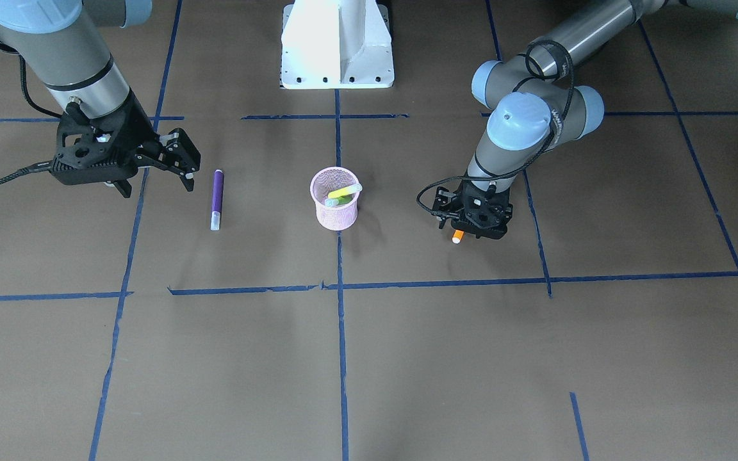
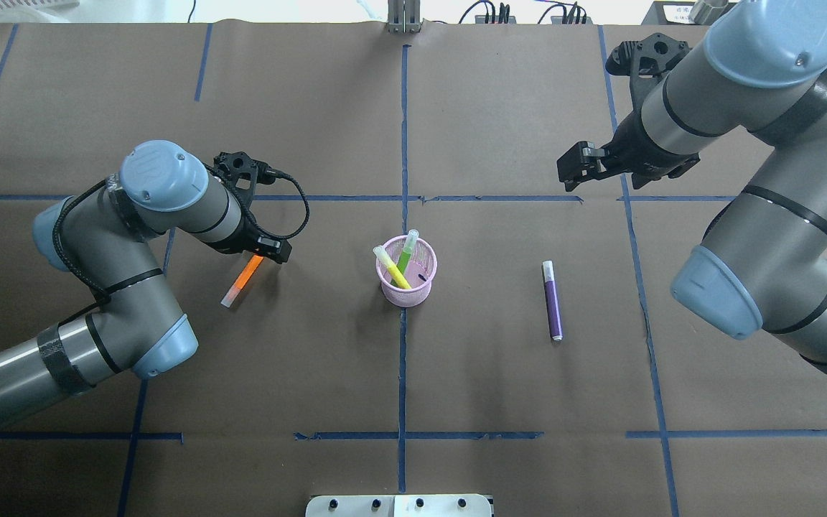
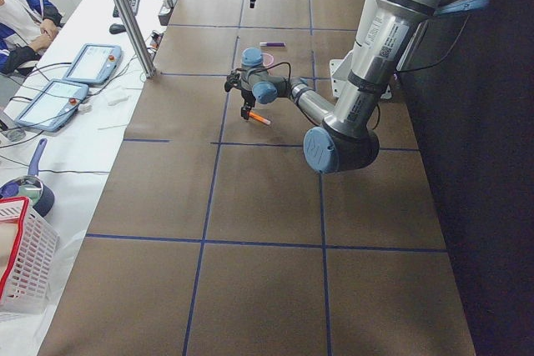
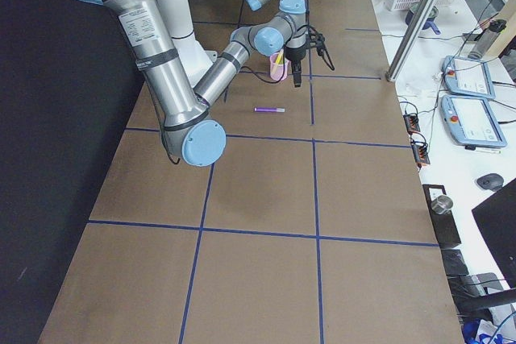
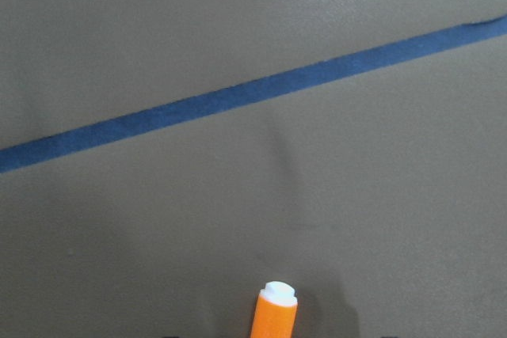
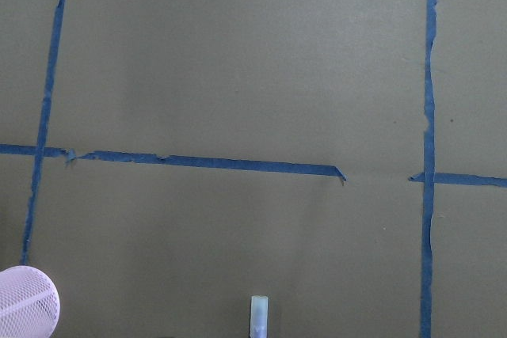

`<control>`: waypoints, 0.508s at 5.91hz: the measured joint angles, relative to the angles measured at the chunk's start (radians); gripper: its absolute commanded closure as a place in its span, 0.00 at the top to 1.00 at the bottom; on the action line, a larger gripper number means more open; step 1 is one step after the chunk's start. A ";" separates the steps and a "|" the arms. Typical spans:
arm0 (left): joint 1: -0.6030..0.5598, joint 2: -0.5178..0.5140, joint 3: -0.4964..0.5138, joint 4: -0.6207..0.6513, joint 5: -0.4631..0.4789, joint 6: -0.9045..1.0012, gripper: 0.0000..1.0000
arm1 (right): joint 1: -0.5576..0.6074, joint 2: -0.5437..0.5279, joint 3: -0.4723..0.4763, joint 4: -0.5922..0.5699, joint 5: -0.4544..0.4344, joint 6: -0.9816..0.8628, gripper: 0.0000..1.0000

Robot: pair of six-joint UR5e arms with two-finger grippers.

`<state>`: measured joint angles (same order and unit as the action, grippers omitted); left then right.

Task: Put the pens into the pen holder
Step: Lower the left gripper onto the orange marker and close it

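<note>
Your pen holder (image 2: 406,276) stands upright at the middle of the desk (image 2: 456,373). It already has a yellow pen (image 2: 392,267) and a green pen (image 2: 405,253) leaning inside.

Taking the clock from the overhead view, the orange pen (image 2: 243,280) lies flat at 9 o'clock from the holder. Its long axis runs from 1 to 7 o'clock, with the pale cap at the 7 o'clock end. The left gripper (image 2: 268,249) is down over its 1 o'clock end, and the left wrist view shows that end poking out at the bottom centre. The jaws have not yet closed on it.

The purple pen (image 2: 552,300) lies at 3 o'clock from the holder, well apart. It runs almost 12 to 6, with the cap at 12. The right gripper (image 1: 157,182) hangs wide open and holds nothing. It is raised off the desk, a little to 1 o'clock of that cap.

So the orange pen looks like your step in hand, and the left arm is plainly the nearer one. Once the grip is sure, the carry goes toward 3 o'clock. Because the hold is near one end, expect the long capped end to droop or swing, so tip it upright before you reach the rim.
</note>
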<state>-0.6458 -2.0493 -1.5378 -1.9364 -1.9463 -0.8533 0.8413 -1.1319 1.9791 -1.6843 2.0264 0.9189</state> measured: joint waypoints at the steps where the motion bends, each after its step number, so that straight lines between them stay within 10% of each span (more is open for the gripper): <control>1: 0.000 0.003 0.001 -0.001 0.000 0.001 0.43 | 0.000 0.000 0.001 0.000 0.000 0.000 1.00; 3: 0.000 0.005 -0.003 -0.002 -0.004 0.001 0.06 | 0.003 0.000 0.002 0.000 0.001 0.000 1.00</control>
<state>-0.6460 -2.0444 -1.5405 -1.9385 -1.9507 -0.8526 0.8439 -1.1321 1.9814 -1.6843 2.0275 0.9189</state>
